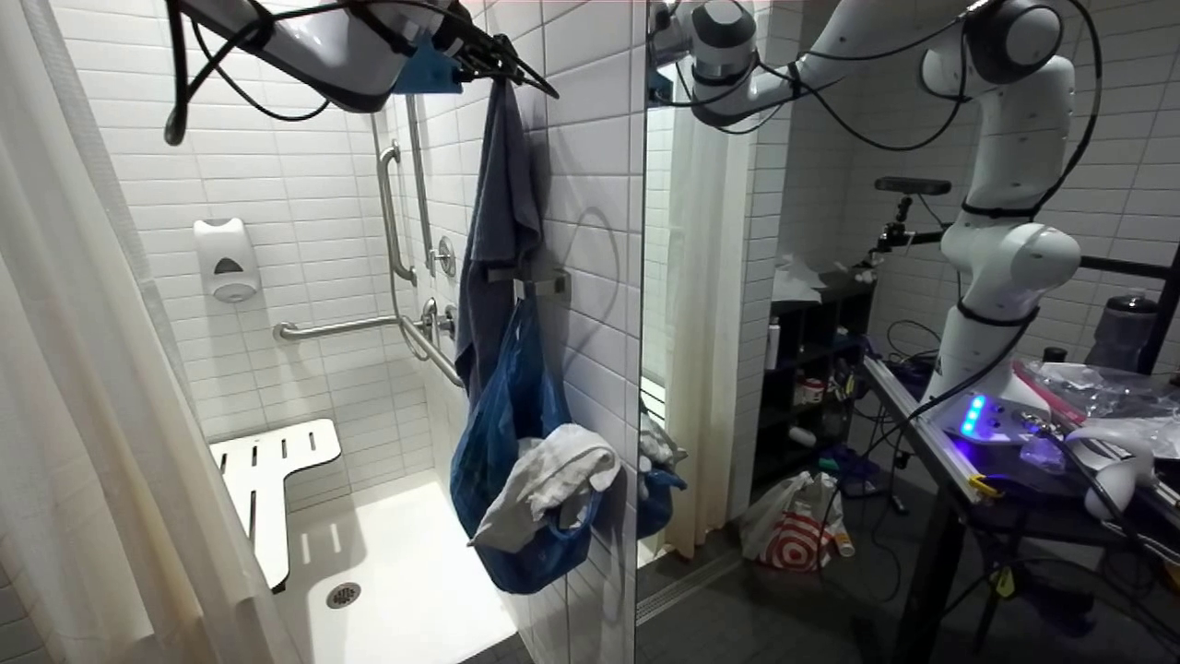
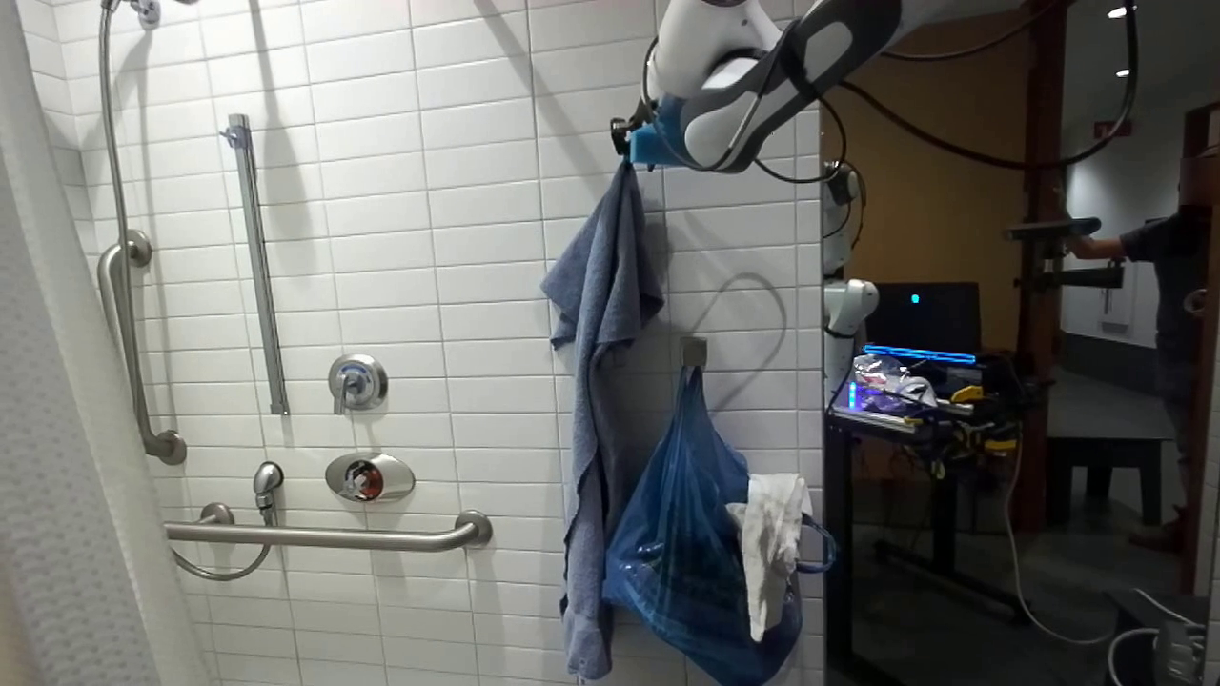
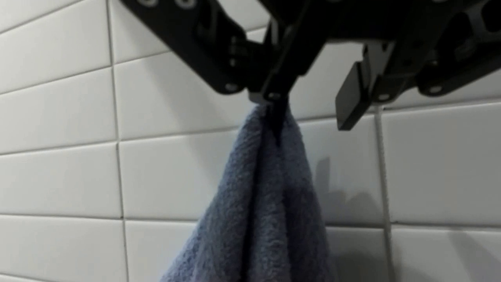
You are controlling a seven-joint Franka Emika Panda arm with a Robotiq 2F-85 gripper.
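Wall (image 2: 477,238): white tile, behind the towel (image 2: 610,276) in every view.
Mirror (image 1: 820,212): beside the wall's edge in an exterior view, reflecting the arm (image 2: 710,48) and its base (image 1: 1000,397).
Curtain (image 1: 83,323): pale, hanging down the left of both exterior views.
Arm: white, reaching in at the top of both exterior views.
Floor (image 1: 415,544): white, at the foot of the wall.
Towel: blue-grey, hanging long, drawn to a peak just under the gripper (image 3: 313,103); folds spread from there, and the lower length falls just beside the bag (image 2: 667,534).
Bag: blue plastic, hanging from the hook (image 2: 694,352), right of the towel in an exterior view.
Seat (image 1: 272,516): white, slotted, partly behind the curtain.
Bar (image 2: 324,536): steel, level, fixed to the wall left of the towel.
Gripper: jaws well apart, tile showing through the gap in the wrist view, nothing held between them; the towel's peak lies beneath the jaw at that view's left. That jaw touches the towel, though the view is dark there and what bears the towel's weight cannot be told.
Cloth (image 2: 774,543): white, crumpled, draped over the bag's mouth.
Valve (image 2: 358,383): round, metal, above the bar.
Hook: metal, on the wall.
Drain (image 1: 344,595): round, set in the floor.
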